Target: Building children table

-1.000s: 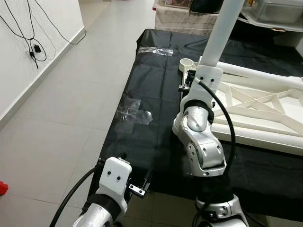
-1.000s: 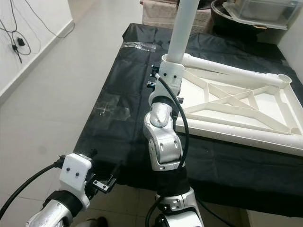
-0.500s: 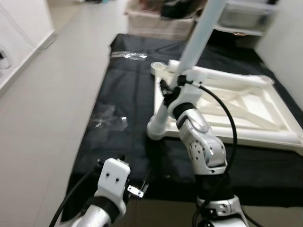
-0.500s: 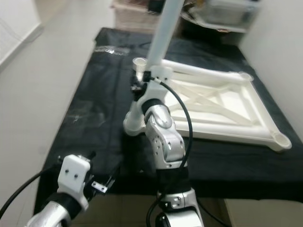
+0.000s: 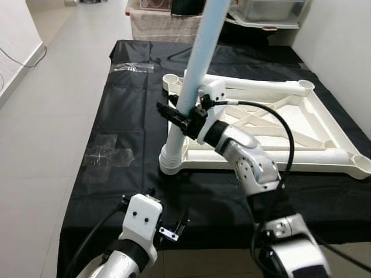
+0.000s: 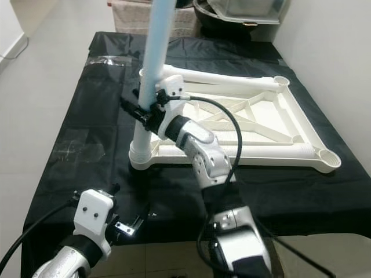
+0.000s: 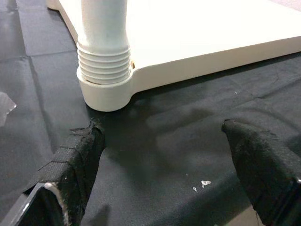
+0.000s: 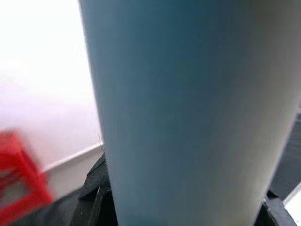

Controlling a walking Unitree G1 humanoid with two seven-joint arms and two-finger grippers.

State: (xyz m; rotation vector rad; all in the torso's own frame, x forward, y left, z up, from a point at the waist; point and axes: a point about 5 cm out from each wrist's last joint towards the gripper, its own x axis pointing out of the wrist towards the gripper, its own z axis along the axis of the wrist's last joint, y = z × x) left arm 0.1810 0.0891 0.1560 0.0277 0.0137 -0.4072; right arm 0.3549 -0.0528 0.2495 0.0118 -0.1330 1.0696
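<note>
Table frame [image 5: 261, 124], frame centre, on black cloth [image 5: 133, 116]; right gripper [image 5: 184, 119] clasps its upright leg [image 5: 194, 69]. Left gripper [image 5: 174, 227], lower left, gapes. Right wrist view, blurred, perhaps shows a red object [image 8: 19, 174].

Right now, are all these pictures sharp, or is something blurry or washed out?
Both eye views are sharp and evenly lit. The right wrist view is soft: the table leg is too close to focus, and the background is blown out white. In the left wrist view the tabletop glares pale, while the threaded socket stays crisp.

1 white tabletop [image 5: 324, 124] upside down, 1 leg [image 5: 194, 69] standing in it, 3 open corner sockets [image 5: 306, 86], 1 black sheet [image 5: 133, 116], 2 tape patches [image 5: 107, 156], 2 hands: left hand [image 5: 174, 227], right hand [image 5: 184, 114].
</note>
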